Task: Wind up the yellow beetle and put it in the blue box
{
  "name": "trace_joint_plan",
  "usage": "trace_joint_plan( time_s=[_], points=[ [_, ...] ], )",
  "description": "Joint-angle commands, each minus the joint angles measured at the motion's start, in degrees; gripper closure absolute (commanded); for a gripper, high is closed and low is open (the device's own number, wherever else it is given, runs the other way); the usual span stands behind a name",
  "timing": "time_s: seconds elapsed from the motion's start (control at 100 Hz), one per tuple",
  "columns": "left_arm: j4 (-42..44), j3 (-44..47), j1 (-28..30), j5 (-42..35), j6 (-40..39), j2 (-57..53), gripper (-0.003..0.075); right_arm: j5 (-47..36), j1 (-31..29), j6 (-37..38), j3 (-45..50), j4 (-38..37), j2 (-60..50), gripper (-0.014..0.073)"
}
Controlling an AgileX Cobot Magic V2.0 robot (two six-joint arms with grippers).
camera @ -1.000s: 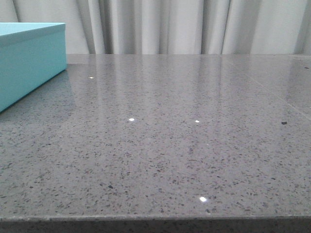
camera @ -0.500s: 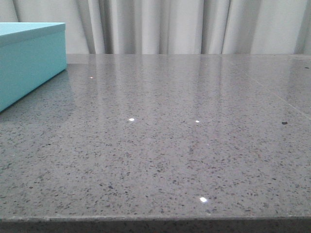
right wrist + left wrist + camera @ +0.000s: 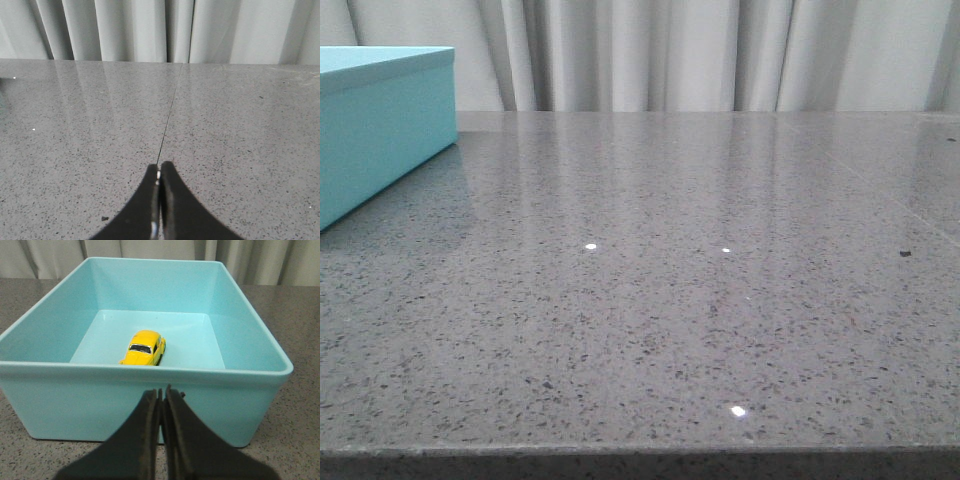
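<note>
Stored: yellow beetle [image 3: 144, 348] on blue box [image 3: 150, 385] floor; left hand [image 3: 161, 395] and right hand [image 3: 158, 176] clenched empty, clear.

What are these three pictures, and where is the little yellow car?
They come from a robot with two arms. One camera looks forward over the grey table and sees a corner of the blue box. The other two cameras sit on the wrists. The dark wedge low in each wrist picture is that arm's end effector, its pinching part. The left end effector is shut and empty, just outside the box. Inside the box sits the yellow beetle. The right end effector is shut too, holding nothing, over bare table.
</note>
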Motion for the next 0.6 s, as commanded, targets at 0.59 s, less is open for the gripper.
trace_joint_plan(
  time_s=[0.59],
  points=[
    [15.6,11.9,-5.5,-18.9,-13.5,-11.9,0.0738,-4.9,0.0,-0.5,-1.6,-0.6,0.2,0.0652]
  ],
)
